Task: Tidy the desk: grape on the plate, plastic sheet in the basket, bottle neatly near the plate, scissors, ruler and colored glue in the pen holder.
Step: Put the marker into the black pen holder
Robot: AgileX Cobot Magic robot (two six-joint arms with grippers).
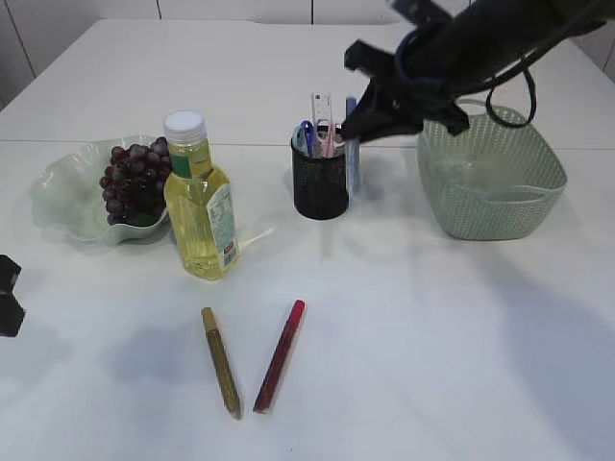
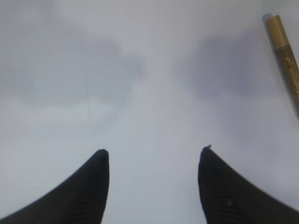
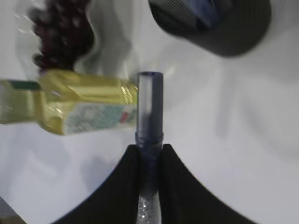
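Observation:
My right gripper point(image 1: 363, 123) point(image 3: 149, 148) is shut on a blue glitter glue pen point(image 1: 352, 146) point(image 3: 149, 109), which hangs upright just right of the black mesh pen holder point(image 1: 320, 187) point(image 3: 219, 23). The holder contains the scissors point(image 1: 306, 134) and the ruler point(image 1: 321, 110). A gold glue pen point(image 1: 221, 362) point(image 2: 286, 58) and a red one point(image 1: 280, 355) lie on the table in front. The grape bunch point(image 1: 133, 181) point(image 3: 60, 32) rests on the green plate point(image 1: 58, 197). Beside it stands the yellow bottle point(image 1: 200, 206) point(image 3: 70, 109). My left gripper point(image 1: 8, 298) point(image 2: 153, 151) hovers open at the left edge. I cannot make out the plastic sheet.
A green woven basket point(image 1: 492, 173) stands at the right, under my right arm. The white table point(image 1: 432, 336) stretches bare in front of the basket and to the right of the two loose pens.

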